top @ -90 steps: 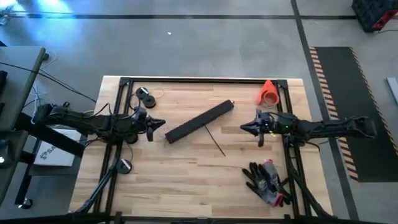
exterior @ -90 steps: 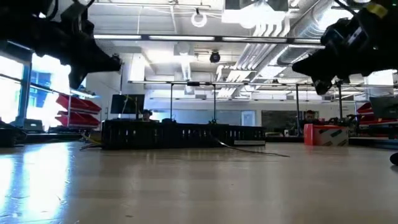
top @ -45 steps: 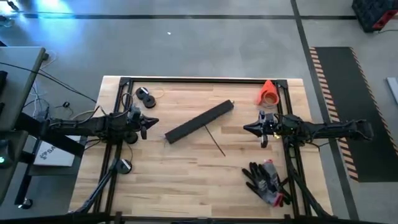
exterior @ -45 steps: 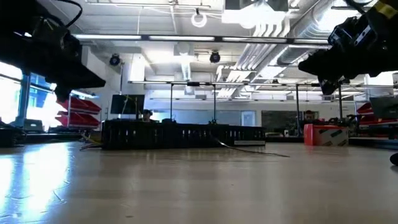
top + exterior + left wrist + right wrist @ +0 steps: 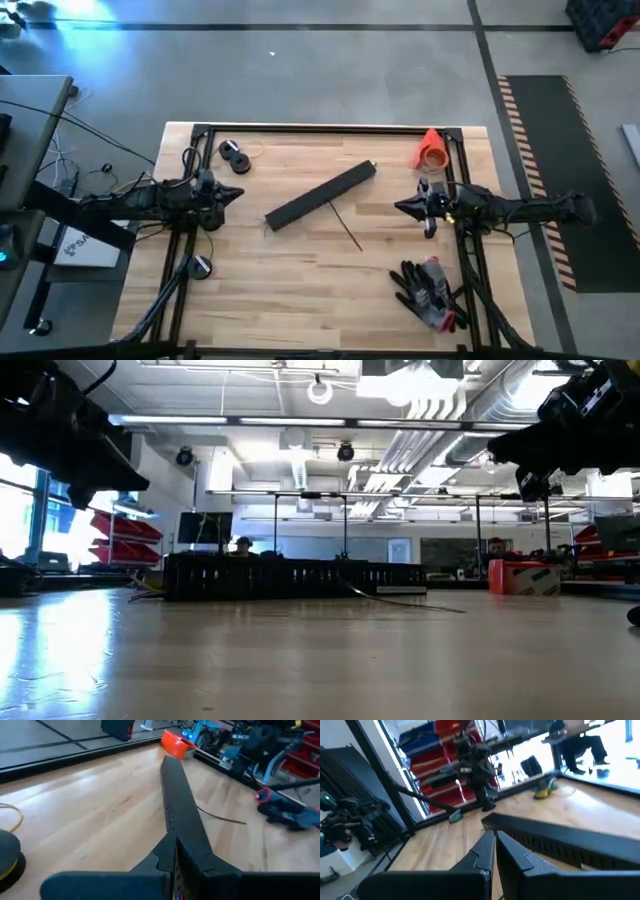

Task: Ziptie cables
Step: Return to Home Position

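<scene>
A long flat black slotted bar lies slantwise on the middle of the wooden table. One thin dark strand lies on the wood beside the bar's near side. A bundle of cables runs along my left arm and off the table's left edge. My left gripper hovers shut to the left of the bar, pointing at it, with nothing between its fingers. My right gripper hovers shut to the right of the bar, pointing left, and also holds nothing.
An orange cone lies at the far right corner. A pair of dark gloves lies at the near right. Black tape rolls sit at the far left, and another at the near left. A black frame rail borders the table.
My left gripper has drawn back toward the table's left edge, away from the bar. My right gripper has drawn back a little toward the right edge. The bar and the strand have stayed where they were.
</scene>
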`<state>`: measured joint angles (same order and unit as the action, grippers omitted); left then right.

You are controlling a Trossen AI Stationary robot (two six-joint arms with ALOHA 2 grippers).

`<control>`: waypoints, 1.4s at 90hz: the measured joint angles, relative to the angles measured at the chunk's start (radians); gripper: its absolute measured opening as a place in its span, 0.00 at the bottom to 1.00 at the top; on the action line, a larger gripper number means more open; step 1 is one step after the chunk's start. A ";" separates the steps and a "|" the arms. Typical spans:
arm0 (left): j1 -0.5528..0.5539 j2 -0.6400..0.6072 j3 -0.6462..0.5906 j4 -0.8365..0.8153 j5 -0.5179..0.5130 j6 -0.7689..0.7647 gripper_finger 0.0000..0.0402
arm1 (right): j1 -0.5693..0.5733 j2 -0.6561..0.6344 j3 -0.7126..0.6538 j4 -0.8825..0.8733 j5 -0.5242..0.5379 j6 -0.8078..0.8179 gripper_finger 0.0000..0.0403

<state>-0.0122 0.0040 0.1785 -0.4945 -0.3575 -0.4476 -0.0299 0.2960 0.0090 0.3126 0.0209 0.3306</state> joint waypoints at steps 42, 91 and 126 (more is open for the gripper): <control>-0.153 0.000 -0.023 0.334 0.007 0.231 0.00 | 0.000 -0.028 0.000 -0.124 -0.021 0.058 0.00; -0.168 0.004 -0.086 0.317 -0.006 0.164 0.00 | 0.000 -0.028 0.000 -0.156 -0.021 0.114 0.00; -0.173 0.001 -0.086 0.308 -0.006 0.163 0.00 | 0.033 -0.126 -0.001 -0.212 -0.022 0.114 0.00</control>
<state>-0.1852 0.0045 0.0921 -0.1863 -0.3637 -0.2848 0.0027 0.1705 0.0082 0.1006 -0.0008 0.4450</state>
